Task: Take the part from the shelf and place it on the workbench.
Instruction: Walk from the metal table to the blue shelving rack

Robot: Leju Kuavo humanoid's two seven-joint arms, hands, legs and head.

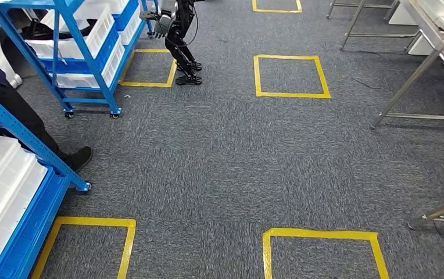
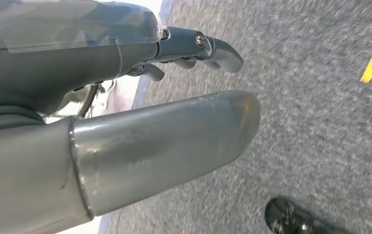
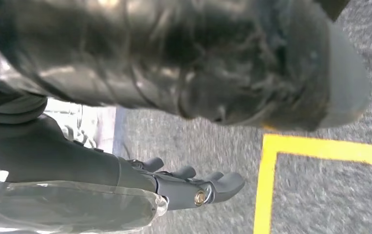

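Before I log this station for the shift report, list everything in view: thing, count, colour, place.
Shelf racks: two, blue, at the left, one far, one near.
Bins: several, white, on the racks.
Floor squares: five, yellow tape, on grey carpet.
Metal tables: grey, at the right edge.
Another robot: one, black, by the far rack.
Person: one, dark trousers and shoe, between the racks.
Left hand: grey, holding nothing, above carpet.
Right hand: grey, holding nothing, near a yellow line.
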